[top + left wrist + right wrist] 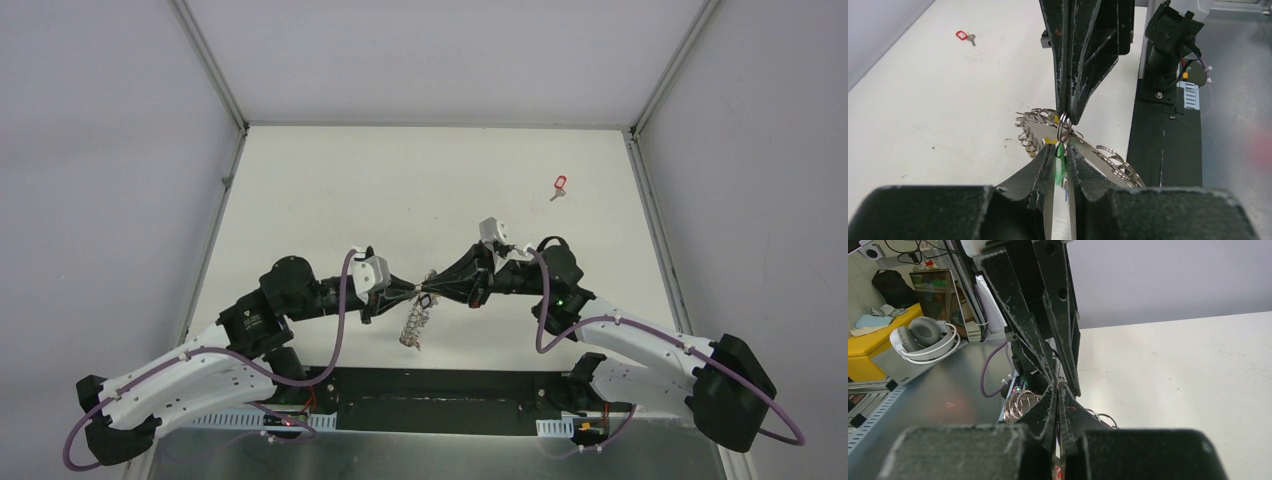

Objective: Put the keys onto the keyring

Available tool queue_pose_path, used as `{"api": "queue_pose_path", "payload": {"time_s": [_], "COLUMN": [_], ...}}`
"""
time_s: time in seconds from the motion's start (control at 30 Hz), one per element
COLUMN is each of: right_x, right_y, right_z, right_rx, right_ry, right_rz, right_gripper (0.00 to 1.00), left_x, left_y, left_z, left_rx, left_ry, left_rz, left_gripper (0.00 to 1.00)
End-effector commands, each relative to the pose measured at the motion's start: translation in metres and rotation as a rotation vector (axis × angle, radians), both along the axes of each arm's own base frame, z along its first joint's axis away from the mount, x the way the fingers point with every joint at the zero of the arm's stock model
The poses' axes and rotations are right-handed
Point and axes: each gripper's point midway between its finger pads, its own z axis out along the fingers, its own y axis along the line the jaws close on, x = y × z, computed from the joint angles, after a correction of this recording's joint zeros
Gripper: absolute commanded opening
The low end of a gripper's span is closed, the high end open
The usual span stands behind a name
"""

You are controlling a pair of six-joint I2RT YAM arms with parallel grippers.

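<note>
At mid-frame from above, the keyring (416, 324) dangles; only the left wrist view shows left jaws slightly open at a green-tagged key (1060, 167), right jaws pinching a split ring (1063, 126), and a red-tagged key (963, 35) upper left.

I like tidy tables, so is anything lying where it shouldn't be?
One red-tagged key lies alone at the far right of the table, well away from the keyring hanging where the left gripper, slightly open at a green-tagged key, and right gripper meet. Nothing looks spilled or broken.
</note>
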Motion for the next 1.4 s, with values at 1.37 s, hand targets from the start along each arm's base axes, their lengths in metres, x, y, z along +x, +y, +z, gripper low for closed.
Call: {"api": "queue_pose_path", "payload": {"time_s": [1.37], "right_x": [-0.004], "right_y": [-0.006], "right_z": [0.047], "right_rx": [0.125], "right_ry": [-0.088], "right_rz": [-0.005], "right_gripper": [0.00], "left_x": [-0.002], "left_y": [-0.009], "left_z": [-0.045], "left_rx": [0.244], "left_ry": [0.113], "left_rz": [-0.054], "left_gripper": [0.12]}}
